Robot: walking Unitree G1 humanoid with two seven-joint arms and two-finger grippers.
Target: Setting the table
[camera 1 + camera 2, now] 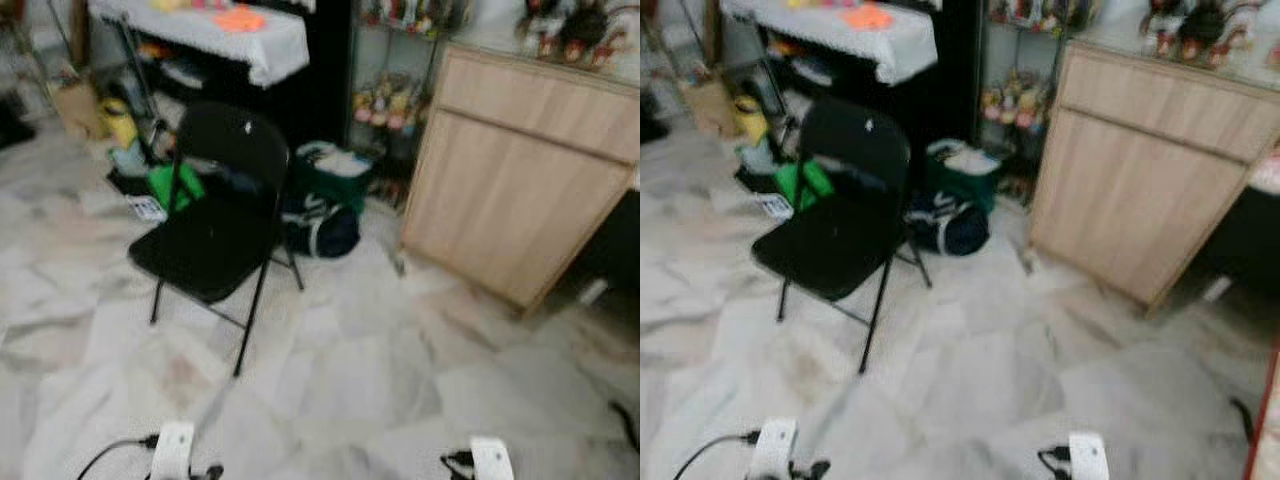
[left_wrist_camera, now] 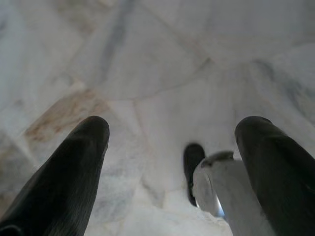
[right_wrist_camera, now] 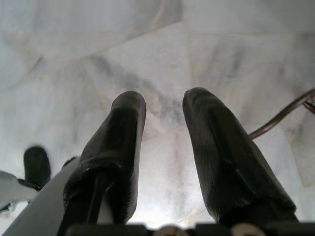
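A table with a white cloth point(image 1: 215, 35) stands at the far left, with an orange item point(image 1: 240, 18) lying on it. Both arms hang low over the marble floor point(image 1: 350, 370). My left gripper point(image 2: 174, 132) has its fingers wide apart, with only floor between them. My right gripper point(image 3: 165, 101) keeps a narrow gap between its fingers and holds nothing. The picture is blurred.
A black folding chair point(image 1: 215, 215) stands ahead on the left. Behind it lie a dark bag point(image 1: 320, 228) and green bags point(image 1: 175, 185). A light wooden cabinet point(image 1: 520, 170) stands at the right, beside a shelf of figurines point(image 1: 395, 100). A brown cable point(image 3: 280, 115) crosses the floor.
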